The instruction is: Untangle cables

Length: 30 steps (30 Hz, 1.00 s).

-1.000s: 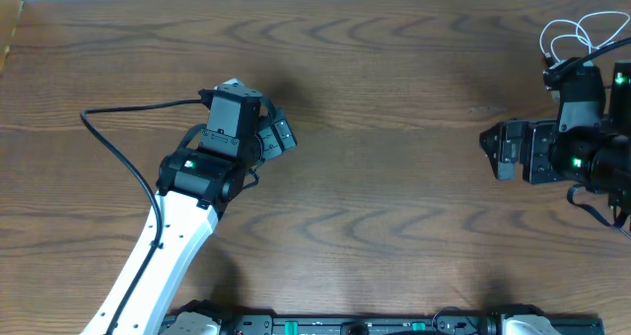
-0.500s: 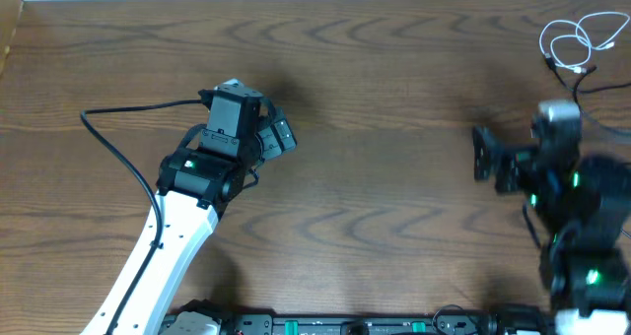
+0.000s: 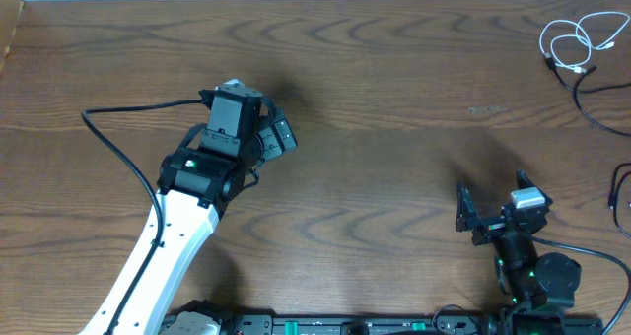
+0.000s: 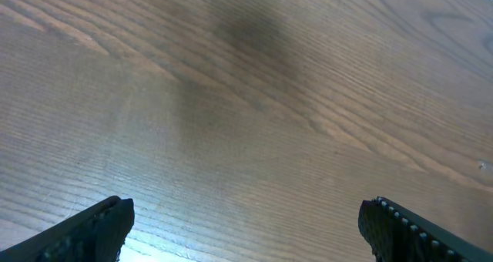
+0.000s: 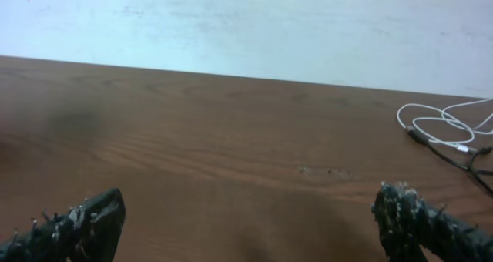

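The white cable (image 3: 575, 39) lies in small loops at the table's far right corner. It also shows in the right wrist view (image 5: 439, 125). The thin black cable (image 3: 595, 112) runs from beside it toward the right edge, and it shows in the right wrist view too (image 5: 461, 161). My right gripper (image 3: 467, 215) is near the front edge, well away from both cables, open and empty (image 5: 246, 227). My left gripper (image 3: 280, 135) is at the left-middle of the table, open and empty (image 4: 246, 231), over bare wood.
The wooden table (image 3: 394, 99) has a white wall along its far edge. The left arm's thick black wire (image 3: 118, 128) loops across the left side. Another dark wire (image 3: 619, 185) curves at the right edge.
My right arm has pulled back from beside the cables at the far right to the front edge, uncovering the white loops. The left arm has not moved.
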Tool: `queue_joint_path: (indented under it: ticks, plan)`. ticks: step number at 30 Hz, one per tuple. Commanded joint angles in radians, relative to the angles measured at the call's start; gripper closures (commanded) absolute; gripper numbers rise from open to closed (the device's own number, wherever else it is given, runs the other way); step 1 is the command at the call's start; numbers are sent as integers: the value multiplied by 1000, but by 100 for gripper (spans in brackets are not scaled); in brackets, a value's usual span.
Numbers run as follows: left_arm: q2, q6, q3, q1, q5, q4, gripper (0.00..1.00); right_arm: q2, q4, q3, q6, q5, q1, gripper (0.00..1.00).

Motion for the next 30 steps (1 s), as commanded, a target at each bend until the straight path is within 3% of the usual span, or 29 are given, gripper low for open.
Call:
queue_joint_path:
  ticks: [1,30]
  plan:
    - [0,11,7,2,-18,-3,2,-40,10,-18,-12,63,-3,1]
    - [0,11,7,2,-17,-3,2,-39,3,-18,-12,121,-3,1]
